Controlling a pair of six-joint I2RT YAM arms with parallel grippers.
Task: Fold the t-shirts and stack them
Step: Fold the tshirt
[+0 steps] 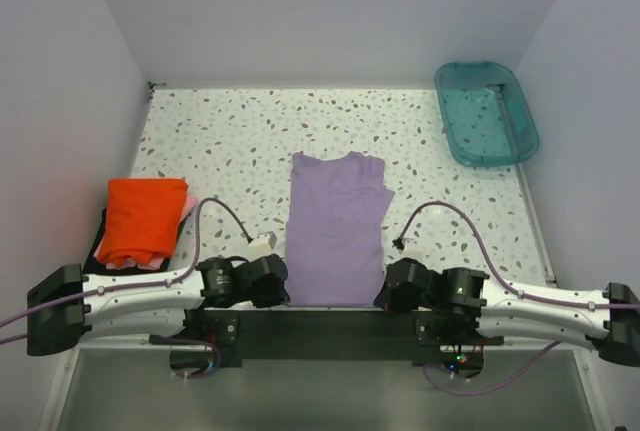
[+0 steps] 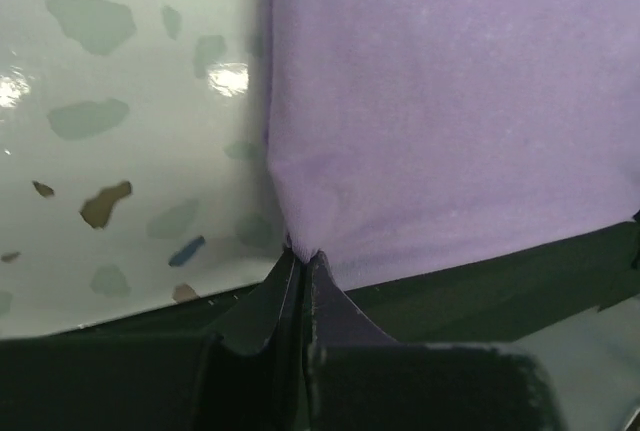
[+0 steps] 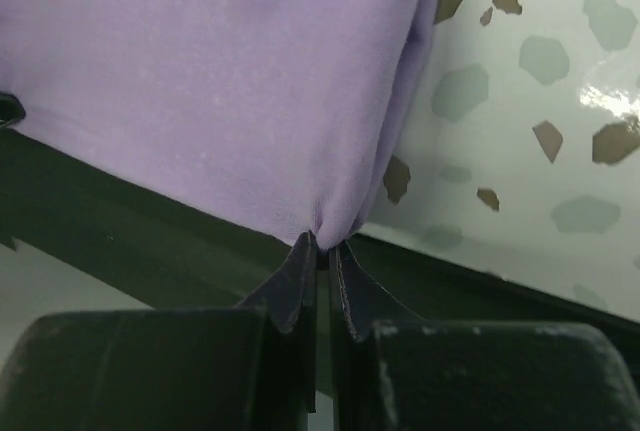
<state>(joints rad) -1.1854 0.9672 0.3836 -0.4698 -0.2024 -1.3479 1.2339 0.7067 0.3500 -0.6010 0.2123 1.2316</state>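
A lavender-purple t-shirt (image 1: 335, 226) lies folded lengthwise in the middle of the speckled table, its hem at the near edge. My left gripper (image 1: 283, 286) is shut on the hem's near-left corner; in the left wrist view the purple cloth (image 2: 450, 121) bunches between my closed fingertips (image 2: 303, 256). My right gripper (image 1: 385, 296) is shut on the near-right corner, where the cloth (image 3: 220, 91) is pinched at the fingertips (image 3: 322, 246). At the left sits a stack with a folded orange-red t-shirt (image 1: 143, 217) on top, a pink one (image 1: 189, 205) and a dark one (image 1: 101, 234) showing beneath.
A teal plastic tub (image 1: 486, 113) stands at the back right corner. White walls close in the table on three sides. A black bar (image 1: 330, 321) with the arm bases runs along the near edge, just below the purple hem.
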